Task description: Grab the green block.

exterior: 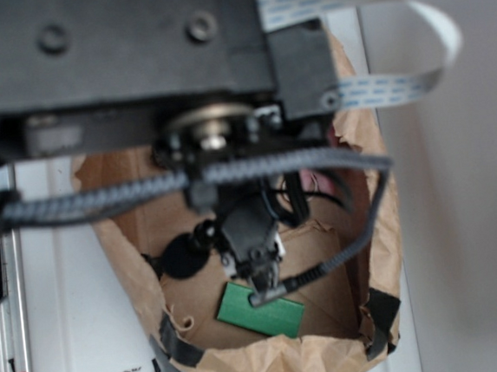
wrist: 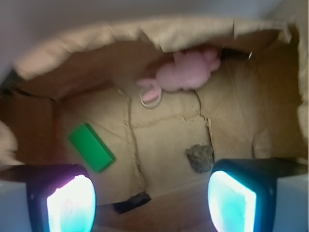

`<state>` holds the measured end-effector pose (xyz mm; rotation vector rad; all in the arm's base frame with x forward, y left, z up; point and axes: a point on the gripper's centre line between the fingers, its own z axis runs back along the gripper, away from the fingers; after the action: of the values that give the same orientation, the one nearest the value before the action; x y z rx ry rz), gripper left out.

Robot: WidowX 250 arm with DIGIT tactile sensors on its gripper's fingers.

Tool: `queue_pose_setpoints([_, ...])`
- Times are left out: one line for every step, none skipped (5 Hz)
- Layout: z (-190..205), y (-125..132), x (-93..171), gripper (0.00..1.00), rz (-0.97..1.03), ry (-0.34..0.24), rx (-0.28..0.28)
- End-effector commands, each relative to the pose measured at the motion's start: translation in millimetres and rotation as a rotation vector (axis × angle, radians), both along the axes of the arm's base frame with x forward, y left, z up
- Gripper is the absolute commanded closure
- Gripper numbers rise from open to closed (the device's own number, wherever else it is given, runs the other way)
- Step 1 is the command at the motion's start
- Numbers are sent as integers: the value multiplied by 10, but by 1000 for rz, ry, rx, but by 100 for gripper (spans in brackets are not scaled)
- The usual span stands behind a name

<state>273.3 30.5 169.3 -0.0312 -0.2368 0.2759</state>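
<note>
Your gripper (wrist: 152,200) hangs wide open and empty, so the grab has not begun. The green block (wrist: 91,147) lies flat on the bag floor (wrist: 164,145), ahead and to the left of the left finger (wrist: 70,200), untouched. You have alignment, descent and closing left.

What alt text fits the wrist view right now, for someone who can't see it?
Open gripper with glowing finger pads hovers over a paper-lined bin, the green block lying flat at lower left, not between the fingers. A pink plush toy lies at the far side, a brown rock-like lump near the right finger.
</note>
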Motion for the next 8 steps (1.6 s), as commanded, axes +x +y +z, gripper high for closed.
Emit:
queue_pose_setpoints([-440,228,98,0,56,-5,112])
queue_pose_setpoints([-712,33,72,0,-43,12,83])
queue_pose_setpoints([-756,-191,105,0,-95,-7,4])
queue_pose_setpoints([-682,-458,160,0,-188,-22,-110])
queue_pose_setpoints([-645,-674,117,0,-258,-16,-168])
queue_pose_setpoints([-603,-802,24,0,-280,10,-134])
queue_pose_setpoints([-603,-802,24,0,-280,10,-134])
queue_pose_setpoints([-603,-802,24,0,-280,10,-134])
